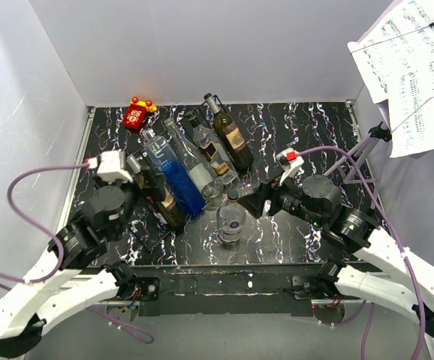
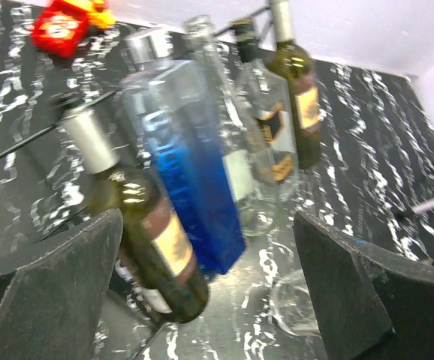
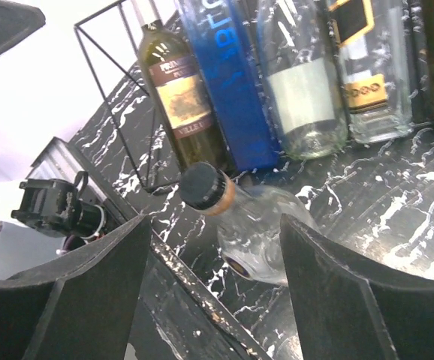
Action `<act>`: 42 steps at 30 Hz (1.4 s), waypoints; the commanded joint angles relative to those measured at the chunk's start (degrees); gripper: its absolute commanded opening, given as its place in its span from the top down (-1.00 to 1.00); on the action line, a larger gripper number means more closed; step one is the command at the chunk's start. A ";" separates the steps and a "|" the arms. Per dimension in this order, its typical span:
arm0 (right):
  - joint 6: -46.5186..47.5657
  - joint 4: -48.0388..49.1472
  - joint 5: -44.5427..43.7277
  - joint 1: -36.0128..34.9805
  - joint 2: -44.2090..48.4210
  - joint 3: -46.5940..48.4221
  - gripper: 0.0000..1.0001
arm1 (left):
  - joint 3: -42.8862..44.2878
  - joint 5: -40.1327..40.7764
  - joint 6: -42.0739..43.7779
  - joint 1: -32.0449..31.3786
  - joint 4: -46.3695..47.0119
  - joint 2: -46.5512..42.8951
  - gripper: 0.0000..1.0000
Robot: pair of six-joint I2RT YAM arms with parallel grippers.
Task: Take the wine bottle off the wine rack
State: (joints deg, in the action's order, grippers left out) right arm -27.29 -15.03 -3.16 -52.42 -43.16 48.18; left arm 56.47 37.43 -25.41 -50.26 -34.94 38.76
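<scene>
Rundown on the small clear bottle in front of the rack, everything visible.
The small clear bottle is squat, rounded, colourless glass, seemingly empty, with a black cap over a tan collar. It appears to stand upright on the marbled table, close in front of the blue bottle, between the open fingers of the right gripper, untouched.

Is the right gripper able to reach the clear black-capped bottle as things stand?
Probably yes: the open right gripper faces the clear bottle, which sits just ahead, in line with the gap between its fingers, and nothing stands between them.
</scene>
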 commanded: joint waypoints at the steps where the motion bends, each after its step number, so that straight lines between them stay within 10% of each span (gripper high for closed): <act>1: -0.14 7.91 0.79 -2.50 -2.98 3.67 -0.52 | -6.70 8.00 0.70 2.27 -1.98 -8.07 -0.96; 18: 4.00 -0.69 -15.63 -11.20 -19.94 12.10 -0.24 | -13.05 10.12 5.37 2.18 0.48 -16.44 -0.96; 26: 6.97 -7.83 -36.62 -11.21 -20.66 15.36 0.78 | -13.22 9.07 5.19 2.27 0.40 -16.61 -0.96; 42: 22.98 16.15 -28.93 21.47 -27.23 20.18 0.97 | -13.31 8.10 4.84 2.18 0.31 -16.70 -0.96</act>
State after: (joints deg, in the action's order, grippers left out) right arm -7.92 -17.76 -33.45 -34.41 -67.09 61.08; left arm 43.46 45.82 -20.60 -48.16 -35.11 22.24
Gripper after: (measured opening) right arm 0.419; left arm 0.981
